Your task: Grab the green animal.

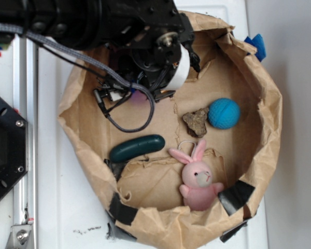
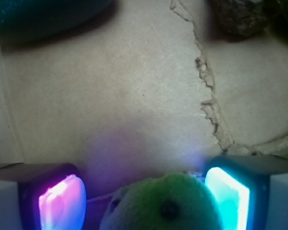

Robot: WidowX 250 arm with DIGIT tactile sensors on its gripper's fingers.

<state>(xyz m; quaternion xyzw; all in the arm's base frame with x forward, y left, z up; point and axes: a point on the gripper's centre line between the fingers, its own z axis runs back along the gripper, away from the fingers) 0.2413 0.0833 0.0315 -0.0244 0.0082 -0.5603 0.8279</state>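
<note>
I see the green animal (image 2: 163, 203) between my gripper's (image 2: 144, 196) 2 spread pads (image 2: 62, 201), not yet clamped; closing this high on its round head could let it squirt free

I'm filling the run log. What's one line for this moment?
gripper: open, pads either side of green animal | contact: cannot tell | cucumber, bunny, ball: untouched

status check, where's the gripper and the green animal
Gripper open, pads either side of the green animal. Contact with the pads unclear. Cucumber-shaped object and rock lie clear of it.
</note>
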